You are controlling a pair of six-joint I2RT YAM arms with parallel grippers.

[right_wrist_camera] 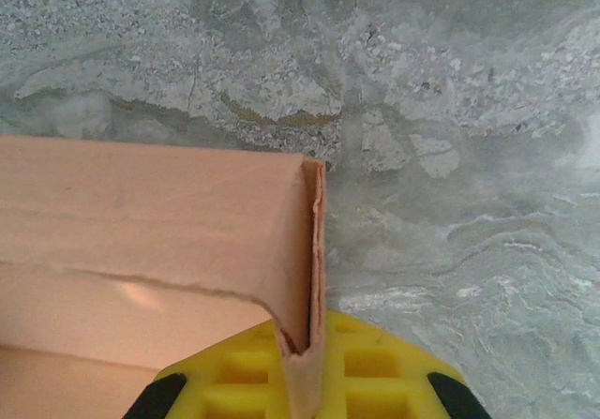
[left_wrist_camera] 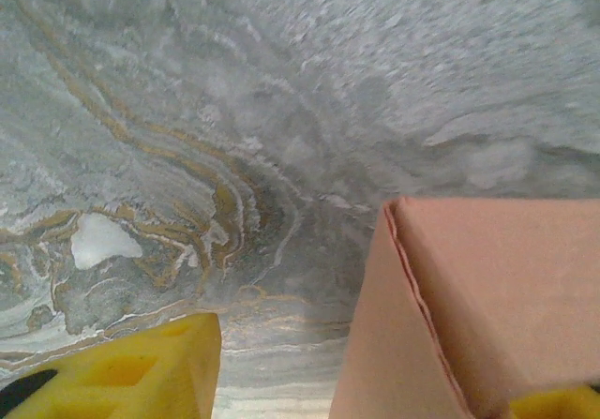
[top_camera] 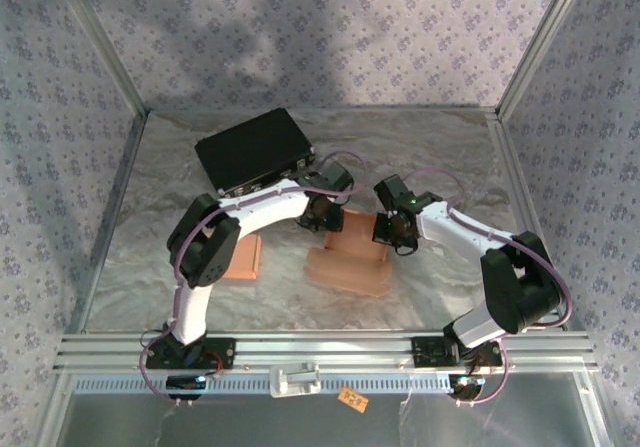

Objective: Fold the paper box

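Right against the lens, at the bottom of the right wrist view, the yellow fingers (right_wrist_camera: 375,377) of the right pincer (right_wrist_camera: 302,377) are pressed together on a thin upright edge of the paper box (right_wrist_camera: 150,222). That's a firm pinch, with the cardboard sandwiched between them! The tan wall runs from the left edge of the frame to a corner at the centre. From that corner the gripped flap drops straight into the fingers. Marbled grey counter (right_wrist_camera: 469,157) takes up the top and right of the frame.

Over to the left wrist view: the left pincer (left_wrist_camera: 366,396) stands well open. One yellow pad (left_wrist_camera: 141,372) sits at lower left, and the other just peeks in at the lower right corner. A corner of the box rises between them, close to the right-hand pad. Bare counter shows between the box and the other pad, so nothing is gripped here.

From above, both arms reach into the middle of the frame. The box sits just below centre, with a pincer at each end of its far edge. A second cardboard piece (top_camera: 243,259) lies left of centre, partly under the left arm. A black case (top_camera: 255,149) rests up and left of centre, near the left pincer. An aluminium rail (top_camera: 330,347) crosses the bottom.
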